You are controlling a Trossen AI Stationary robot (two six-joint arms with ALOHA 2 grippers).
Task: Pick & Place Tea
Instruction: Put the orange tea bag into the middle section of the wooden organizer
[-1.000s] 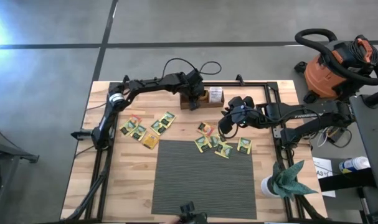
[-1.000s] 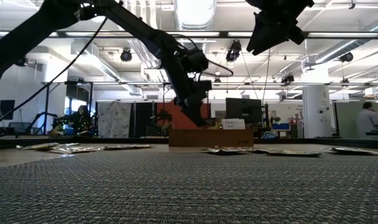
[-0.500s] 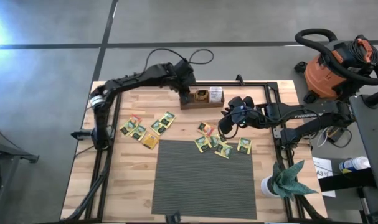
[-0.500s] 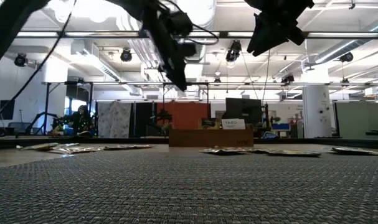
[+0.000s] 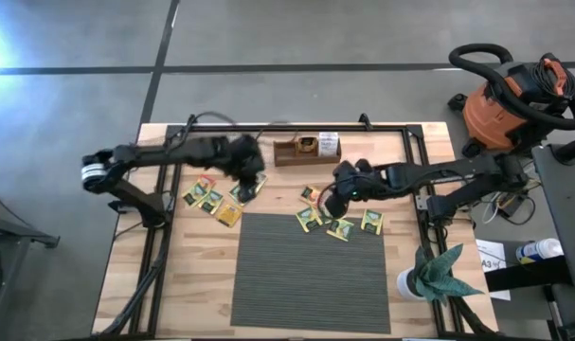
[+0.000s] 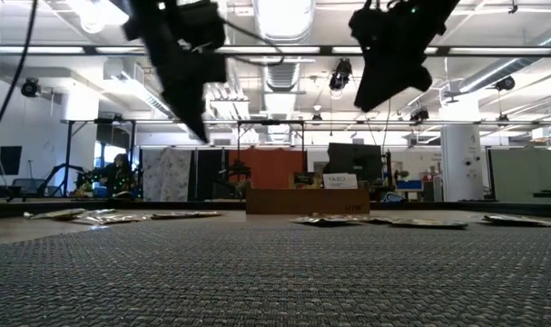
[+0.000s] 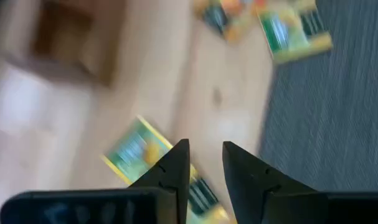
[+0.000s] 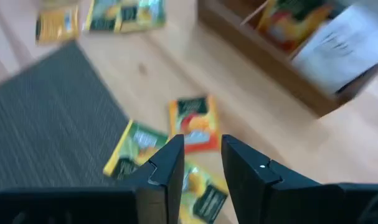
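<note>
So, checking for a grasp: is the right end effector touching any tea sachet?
Apart. The low view shows the right end effector hanging well above the tea sachets on the table.

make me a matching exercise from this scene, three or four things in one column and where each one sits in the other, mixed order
Things:
1. wooden tray
2. grey mat
3. left hand
4. right hand

Places:
A. above the sachets left of the mat
B. table's far edge, middle
C. above the sachets at the mat's far right corner
D. table's near half, middle

Pairs: 1-B, 2-D, 3-A, 4-C
</note>
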